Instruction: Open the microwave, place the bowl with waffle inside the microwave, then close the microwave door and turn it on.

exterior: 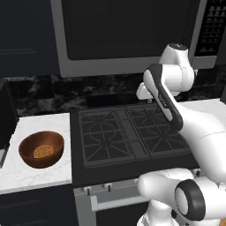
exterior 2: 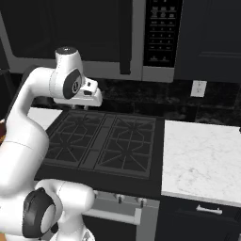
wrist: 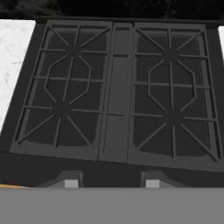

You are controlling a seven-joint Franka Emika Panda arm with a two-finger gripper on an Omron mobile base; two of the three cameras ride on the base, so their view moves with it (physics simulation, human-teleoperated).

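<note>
Behind arm, microwave door (exterior: 112,31) partly hidden, top cropped.

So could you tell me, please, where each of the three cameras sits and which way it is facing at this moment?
Left base view: behind the arm's left, looking forward and down at the stove, the bowl with the waffle on the left counter, and the shut microwave; the white arm rises lower right.
Right base view: behind the arm's right, facing the same stove, the microwave door and a marble counter; the arm rises lower left, gripper above the stove's back.
Hand view: on the hand, looking down on the grates; both finger tips show at the bottom.
Shared: the stove appears in all three.
</note>
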